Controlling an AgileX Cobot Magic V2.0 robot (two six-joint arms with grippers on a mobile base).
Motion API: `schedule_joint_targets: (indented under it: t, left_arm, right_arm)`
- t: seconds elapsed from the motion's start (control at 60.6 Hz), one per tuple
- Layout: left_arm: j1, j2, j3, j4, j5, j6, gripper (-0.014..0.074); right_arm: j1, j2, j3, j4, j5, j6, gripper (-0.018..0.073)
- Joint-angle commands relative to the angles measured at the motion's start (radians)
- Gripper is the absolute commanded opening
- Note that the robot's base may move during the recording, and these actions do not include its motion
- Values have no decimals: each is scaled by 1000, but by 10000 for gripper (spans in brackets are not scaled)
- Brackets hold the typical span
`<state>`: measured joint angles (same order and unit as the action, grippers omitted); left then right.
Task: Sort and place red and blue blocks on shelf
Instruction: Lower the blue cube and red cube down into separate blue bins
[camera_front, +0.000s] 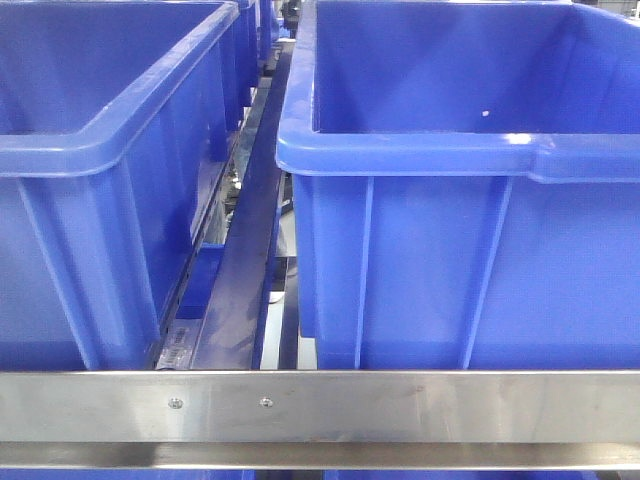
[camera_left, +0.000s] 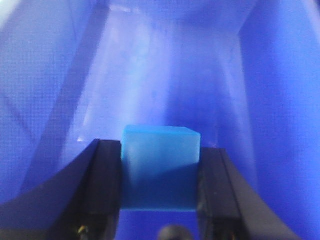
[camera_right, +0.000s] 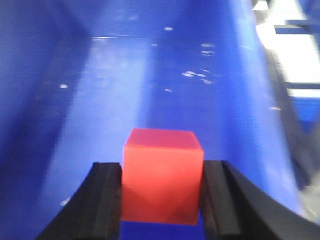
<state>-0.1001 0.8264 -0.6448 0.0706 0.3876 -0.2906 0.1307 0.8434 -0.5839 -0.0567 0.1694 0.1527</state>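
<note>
both blocks held over bin floors, ready to be set down

on the shelf (camera_front: 400, 405) sit two blue bins (camera_front: 470, 150), and each wrist view looks down into blue walls. your left gripper (camera_left: 160, 192) pinches the blue block (camera_left: 161, 167) and your right gripper (camera_right: 162, 192) pinches the red block (camera_right: 162, 175), each above a bin floor. which bin holds which arm you cannot tell here, so check that first. then lower each straight, let the block sit flat, and only then spread the gripper.

Black flat-faced jaws, both wrists
</note>
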Motion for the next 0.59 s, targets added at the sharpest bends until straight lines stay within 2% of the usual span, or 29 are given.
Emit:
schedule_joint_targets:
  t: [0.0, 0.297, 0.578]
  left_arm:
    - [2, 39, -60, -6, -104, -3, 122]
    - [2, 144, -105, -46, -128, -3, 122]
    - [2, 157, -105, -46, -161, -3, 122]
  right_arm:
    - [2, 16, -43, -14, -135, -9, 57]
    - [2, 30, -43, -14, -218, -9, 57]
    - [2, 30, -43, -14, -218, -9, 57]
